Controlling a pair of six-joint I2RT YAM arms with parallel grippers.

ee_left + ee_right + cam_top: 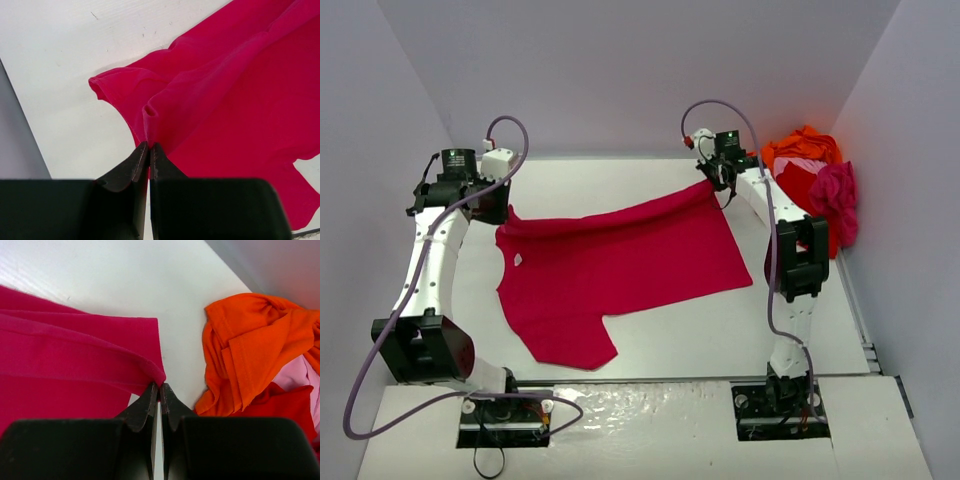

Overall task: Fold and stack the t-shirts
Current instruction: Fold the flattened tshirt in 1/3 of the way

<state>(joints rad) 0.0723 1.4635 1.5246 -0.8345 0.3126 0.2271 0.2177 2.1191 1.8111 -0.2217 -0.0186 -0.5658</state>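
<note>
Nearest the arm bases, one sleeve of the crimson t-shirt (pixel 620 270) is spread flat on the table (pixel 720 335), with the neck turned to the left. The cloth is judged light, soft and limp. It will sag and crease wherever it is not supported, so it is best taken at hemmed corners and edges, where the doubled fabric gives the fingers something to bite.

Further back, the shirt's far edge is raised off the table in a slack line between both arms. The left gripper (pixel 149 147) is closed tight on a pinch of fabric at the far sleeve end, and the right gripper (pixel 160 387) is clamped on the hem corner. Both arms are stretched well forward from their bases, the wrists bent down over the far half of the table. The left arm leans outward and the right arm reaches almost straight ahead.

Farthest away, in the right rear corner, the other t-shirts are heaped unfolded: orange (pixel 250 350), red (pixel 280 410), pale pink (pixel 300 375) and magenta (pixel 835 195).
</note>
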